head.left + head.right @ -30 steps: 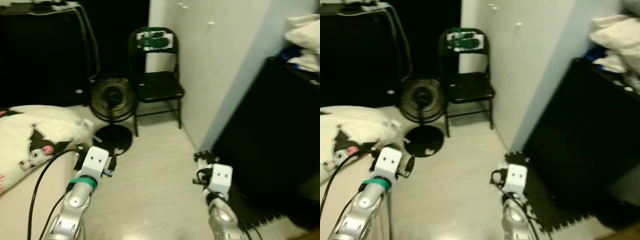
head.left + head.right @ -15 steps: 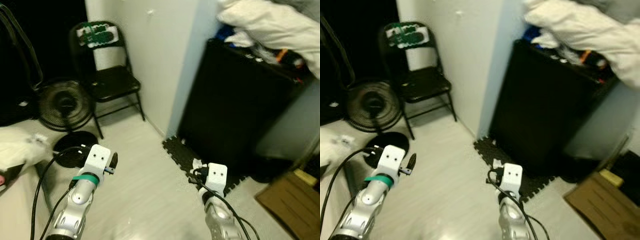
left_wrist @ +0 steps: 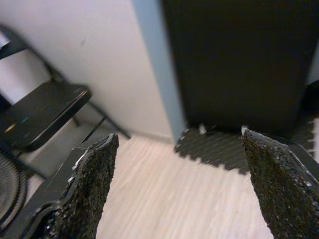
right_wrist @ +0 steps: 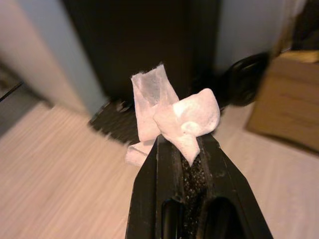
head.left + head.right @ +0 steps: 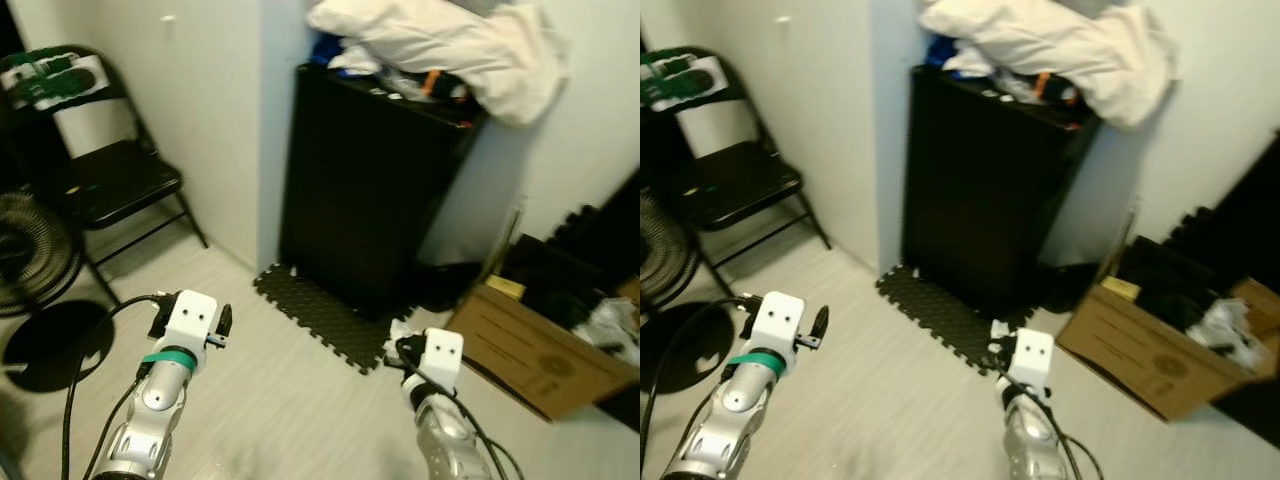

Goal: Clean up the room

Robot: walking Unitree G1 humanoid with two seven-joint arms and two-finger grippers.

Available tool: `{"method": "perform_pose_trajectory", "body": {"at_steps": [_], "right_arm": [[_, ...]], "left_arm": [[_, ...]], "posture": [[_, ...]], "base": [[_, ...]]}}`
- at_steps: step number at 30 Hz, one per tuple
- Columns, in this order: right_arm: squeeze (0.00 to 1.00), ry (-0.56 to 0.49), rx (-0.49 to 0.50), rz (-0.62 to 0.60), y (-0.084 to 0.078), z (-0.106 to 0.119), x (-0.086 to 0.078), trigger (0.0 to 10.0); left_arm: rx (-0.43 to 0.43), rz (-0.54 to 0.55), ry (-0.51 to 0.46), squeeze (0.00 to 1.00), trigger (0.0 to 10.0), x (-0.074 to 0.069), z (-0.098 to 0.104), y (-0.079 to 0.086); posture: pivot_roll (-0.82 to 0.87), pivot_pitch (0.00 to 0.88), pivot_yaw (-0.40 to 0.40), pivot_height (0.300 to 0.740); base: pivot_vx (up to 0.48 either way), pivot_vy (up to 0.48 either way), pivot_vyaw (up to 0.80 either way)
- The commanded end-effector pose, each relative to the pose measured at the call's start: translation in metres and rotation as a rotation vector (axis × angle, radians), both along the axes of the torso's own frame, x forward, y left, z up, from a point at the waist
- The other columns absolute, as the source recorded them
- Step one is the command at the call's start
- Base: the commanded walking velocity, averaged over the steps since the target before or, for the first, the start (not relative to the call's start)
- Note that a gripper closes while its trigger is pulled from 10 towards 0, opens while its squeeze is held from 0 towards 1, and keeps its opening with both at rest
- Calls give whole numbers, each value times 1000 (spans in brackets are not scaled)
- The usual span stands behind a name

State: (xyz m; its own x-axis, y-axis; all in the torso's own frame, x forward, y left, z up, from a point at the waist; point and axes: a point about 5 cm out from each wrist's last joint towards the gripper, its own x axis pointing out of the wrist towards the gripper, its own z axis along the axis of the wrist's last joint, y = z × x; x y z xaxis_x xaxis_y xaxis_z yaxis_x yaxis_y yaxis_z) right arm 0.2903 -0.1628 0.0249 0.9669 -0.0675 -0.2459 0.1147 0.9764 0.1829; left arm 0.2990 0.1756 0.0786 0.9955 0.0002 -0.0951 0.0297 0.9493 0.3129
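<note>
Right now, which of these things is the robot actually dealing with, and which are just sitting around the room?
In use:
right hand, shut on a crumpled white tissue
left hand, open

Just sitting there:
tall black cabinet
white bedding heap on top of it
black folding chair
brown cardboard box
black foam floor mat

Soft crumpled tissue (image 4: 174,112), rough-padded black gripper (image 4: 187,149), pale wood-look floor (image 5: 290,400).

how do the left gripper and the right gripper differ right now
The left gripper is open with nothing between its fingers; the right gripper is shut on a crumpled white tissue. The left gripper points toward the folding chair side, the right toward the cardboard box side. Both hang over the pale floor facing the black cabinet.
</note>
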Motion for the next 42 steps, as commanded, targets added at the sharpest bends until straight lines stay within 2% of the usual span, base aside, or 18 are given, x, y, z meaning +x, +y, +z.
{"method": "perform_pose_trajectory", "body": {"at_steps": [1, 9, 18, 24, 42], "right_arm": [[0, 25, 18, 6, 3, -6, -6, 10000], [0, 21, 48, 9, 4, -7, -8, 10000], [0, 64, -46, 5, 1, -13, -10, 10000], [0, 68, -73, 4, 0, -10, -8, 10000], [0, 98, -113, -24, -7, -16, -15, 10000]], "left_arm": [[1, 14, 33, 0, 10000, -6, -9, 2], [5, 11, 32, 0, 10000, -8, -8, 2], [27, 53, 31, 0, 10000, -17, -11, 13], [-4, 102, 42, 0, 10000, -22, -15, 21], [-14, 68, 52, 0, 10000, -21, -14, 9]], "posture": [[36, 0, -4, 740], [44, 0, -7, 740], [51, 0, -10, 740], [45, 0, -15, 740], [50, 0, -12, 740]], "base": [[0, 0, -800], [0, 0, -800], [0, 0, -800], [0, 0, -800], [0, 0, -800]]}}
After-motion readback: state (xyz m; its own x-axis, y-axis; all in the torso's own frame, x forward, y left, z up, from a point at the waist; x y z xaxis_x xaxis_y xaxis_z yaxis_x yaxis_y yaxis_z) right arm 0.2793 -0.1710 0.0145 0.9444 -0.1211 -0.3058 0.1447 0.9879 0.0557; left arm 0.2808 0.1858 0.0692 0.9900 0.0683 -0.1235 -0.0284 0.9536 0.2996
